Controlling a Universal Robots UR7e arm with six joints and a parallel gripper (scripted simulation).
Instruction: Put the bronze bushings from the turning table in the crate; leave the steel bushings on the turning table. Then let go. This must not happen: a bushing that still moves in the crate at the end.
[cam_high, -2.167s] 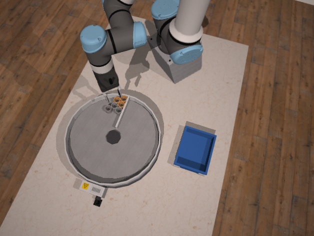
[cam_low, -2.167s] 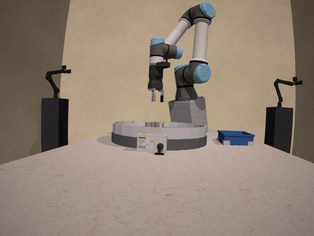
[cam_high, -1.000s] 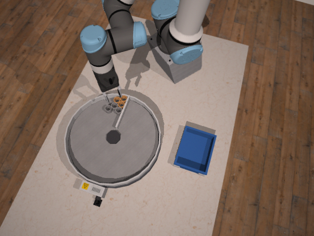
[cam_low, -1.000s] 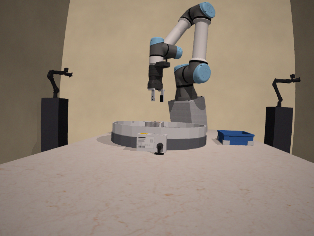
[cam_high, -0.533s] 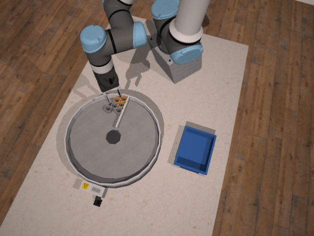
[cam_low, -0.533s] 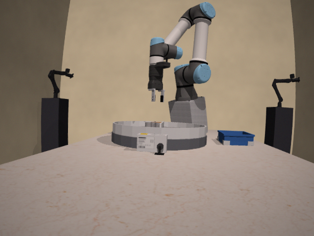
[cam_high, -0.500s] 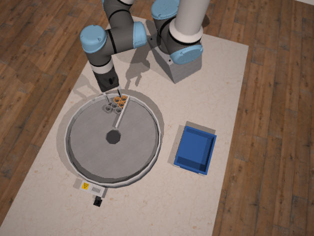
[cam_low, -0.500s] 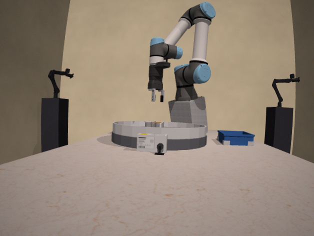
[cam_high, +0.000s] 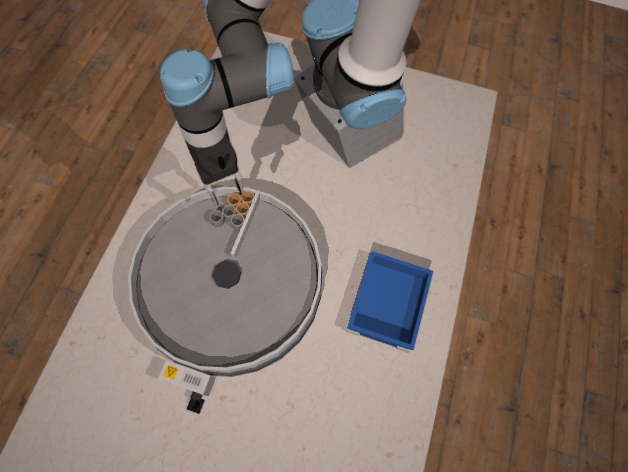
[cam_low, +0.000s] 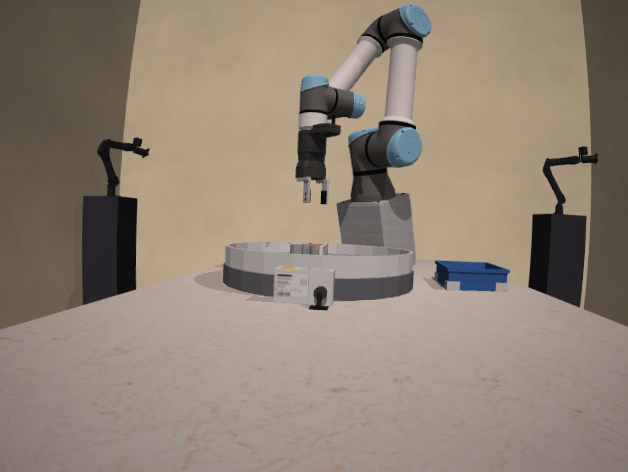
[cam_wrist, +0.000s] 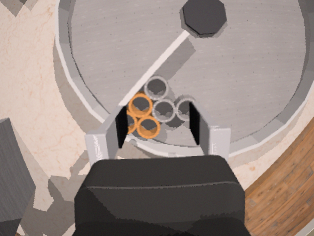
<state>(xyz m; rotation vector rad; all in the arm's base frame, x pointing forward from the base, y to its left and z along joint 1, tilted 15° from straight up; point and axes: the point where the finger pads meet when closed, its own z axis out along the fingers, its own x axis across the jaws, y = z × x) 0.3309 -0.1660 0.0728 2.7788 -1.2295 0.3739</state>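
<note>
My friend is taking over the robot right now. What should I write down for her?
Gripper: open, holding nothing, hanging above the bushing cluster.
Bronze bushings: three, on the turning table beside the white divider bar, near the rim.
Steel bushings: bunched right against the bronze ones.
Crate: blue, beside the turning table, nothing in it.
Done: nothing moved yet.
Left: carry each bronze bushing to the crate, leave the steel ones, then let go.

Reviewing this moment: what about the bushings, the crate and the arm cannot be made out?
- Exterior view: the bushings mostly hidden by the turning table's rim; no count.
- Exterior view: the crate's inside hidden by its walls.
- Top view: the arm's upper links cut off by the top edge.
- Wrist view: the open gripper's fingers partly cover the table's near rim.
</note>
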